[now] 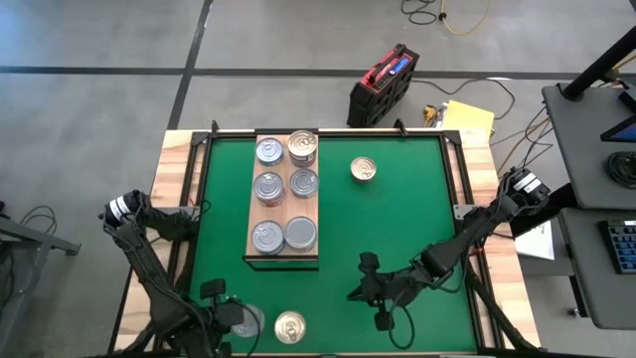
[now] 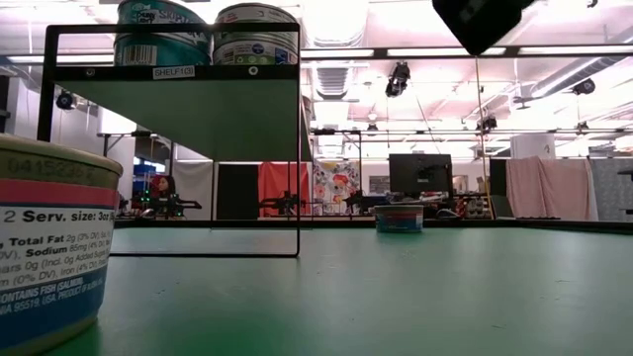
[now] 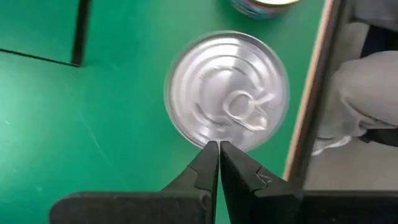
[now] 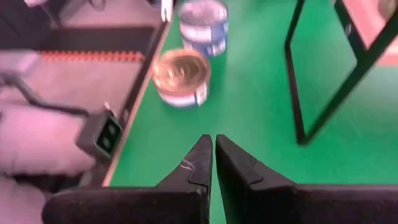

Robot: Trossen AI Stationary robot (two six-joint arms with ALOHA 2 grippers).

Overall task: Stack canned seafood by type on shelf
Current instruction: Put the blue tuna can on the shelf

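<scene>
More than six tins sit on the shelf [image 1: 284,258], in two columns. One gold-lidded tin [image 1: 365,170] lies on the mat, right of the shelf. Two more lie off the shelf's near end: silver-lidded tin [image 3: 227,91] under left gripper [image 3: 219,147], fingers together; gold one [image 1: 290,326] beside it. Right gripper [image 4: 213,141], fingers together, hovers right of the shelf's near end.

More than six tins [image 1: 285,194] in two columns on shelf [image 1: 283,258], left of centre frame. Lone tin [image 1: 364,170] to upper right. Two tins [image 1: 290,326] at bottom edge, on surface [image 1: 397,229].
</scene>
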